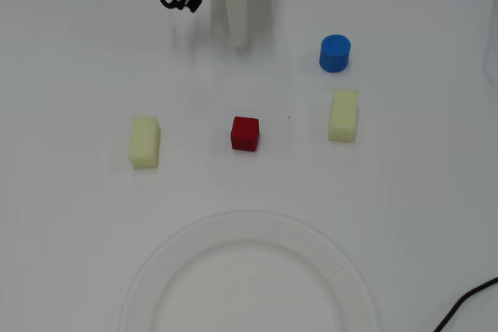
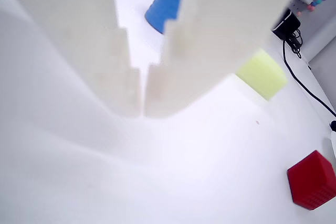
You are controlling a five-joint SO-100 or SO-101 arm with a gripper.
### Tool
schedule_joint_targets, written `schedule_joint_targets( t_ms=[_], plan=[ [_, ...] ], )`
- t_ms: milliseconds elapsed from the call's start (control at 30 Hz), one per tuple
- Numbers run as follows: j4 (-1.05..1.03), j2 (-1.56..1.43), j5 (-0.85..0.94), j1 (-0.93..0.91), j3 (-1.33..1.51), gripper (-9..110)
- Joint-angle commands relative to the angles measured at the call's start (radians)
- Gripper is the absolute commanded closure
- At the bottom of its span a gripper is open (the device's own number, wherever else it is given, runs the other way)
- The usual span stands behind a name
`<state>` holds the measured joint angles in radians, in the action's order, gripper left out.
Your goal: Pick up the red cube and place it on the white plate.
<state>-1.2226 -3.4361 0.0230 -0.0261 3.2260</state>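
The red cube (image 1: 244, 133) sits on the white table near the middle of the overhead view, and at the lower right edge of the wrist view (image 2: 313, 180). The white plate (image 1: 156, 270) lies at the bottom of the overhead view, its near part cut off by the frame. My gripper (image 1: 240, 40) hangs at the top centre, well behind the cube and apart from it. In the wrist view the gripper (image 2: 142, 109) is shut, its white fingers (image 2: 100, 51) pressed together with nothing between them.
Two pale yellow blocks flank the cube, one to the left (image 1: 145, 141) and one to the right (image 1: 343, 115). A blue ribbed cylinder (image 1: 334, 53) stands behind the right block. A black cable (image 1: 467, 305) crosses the bottom right corner.
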Motion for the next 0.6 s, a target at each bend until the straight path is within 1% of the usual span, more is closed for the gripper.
schedule_joint_targets(
  t_ms=[0,467,567],
  plan=[
    [-0.005,-0.008,0.0,0.003,0.005,102],
    [0.003,-0.008,0.0,0.003,0.005,102],
    [0.014,-0.008,-0.002,-0.032,-0.046,102]
  ],
)
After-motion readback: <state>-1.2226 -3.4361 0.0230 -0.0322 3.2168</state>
